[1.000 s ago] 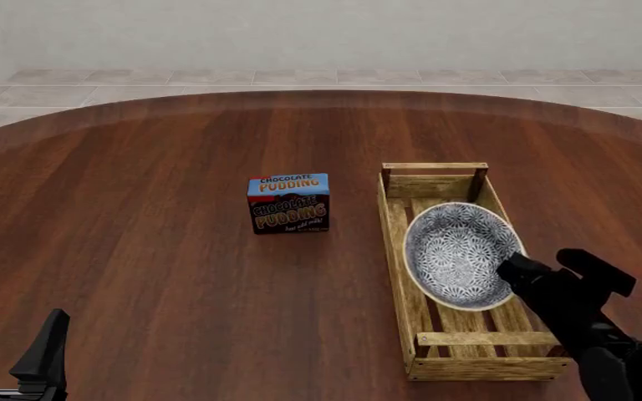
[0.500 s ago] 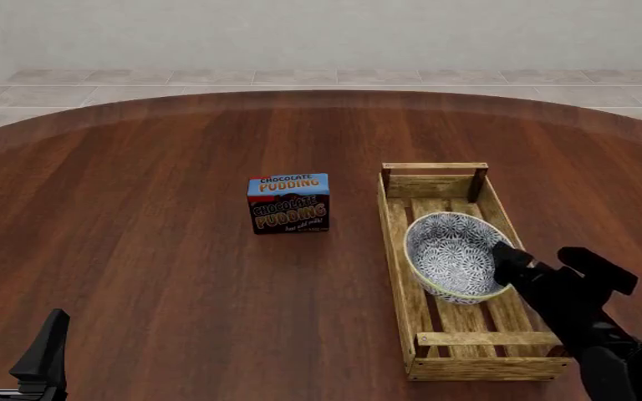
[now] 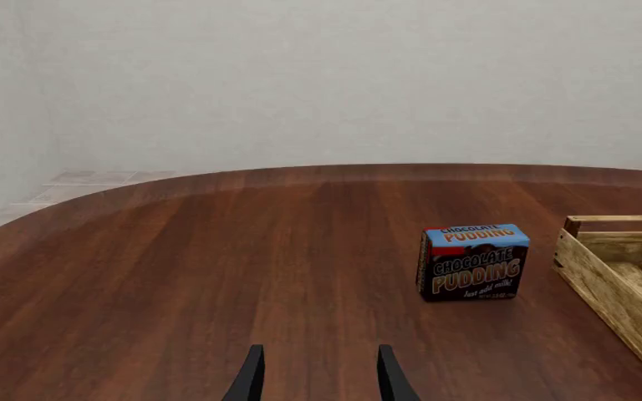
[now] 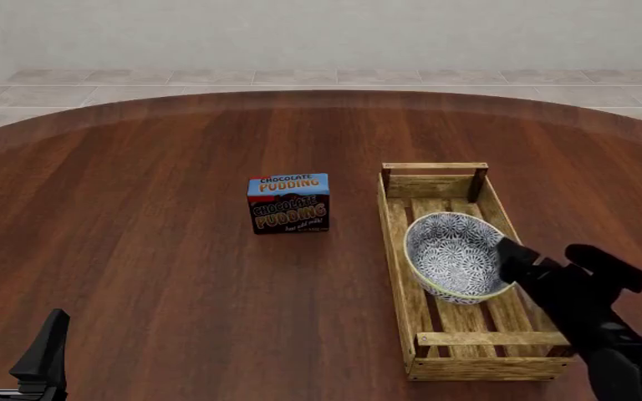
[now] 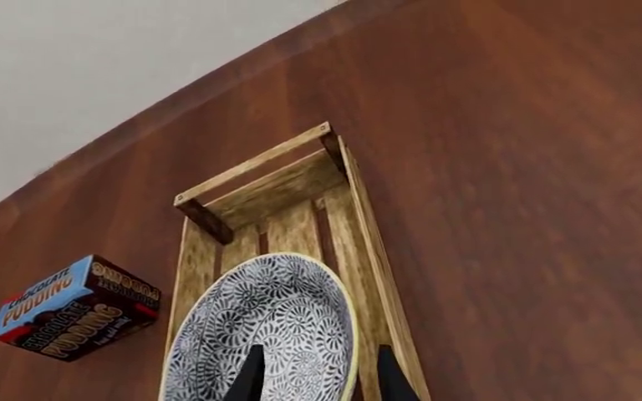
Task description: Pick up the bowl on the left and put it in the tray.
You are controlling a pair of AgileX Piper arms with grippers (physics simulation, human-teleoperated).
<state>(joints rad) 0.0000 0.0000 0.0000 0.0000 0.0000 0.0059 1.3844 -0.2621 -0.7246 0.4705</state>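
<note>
While the round ceramic bowl (image 4: 453, 255) with its blue-grey floral interior and cream rim is seen resting inside the long light-wood slatted tray (image 4: 397, 251), on the right of the dark wooden table (image 4: 143, 234), the placing step is judged to be at its release stage. The bowl sits roughly mid-length in the tray, slightly tilted, with its near-right rim at the right gripper (image 4: 544, 263). The right gripper's fingers are observed apart, one over the bowl's interior and one outside the rim; actual contact with the rim cannot be confirmed.

The left gripper (image 4: 14, 338) is noted at the near-left edge, fingers apart and holding nothing. A small chocolate pudding box (image 4: 288, 203) stands left of the tray, well apart from it.

To finish well, a straight upward withdrawal is advised, so that the rim is not caught and the bowl is not dragged against the tray's slatted side. The bowl should be checked for settling flat.
</note>
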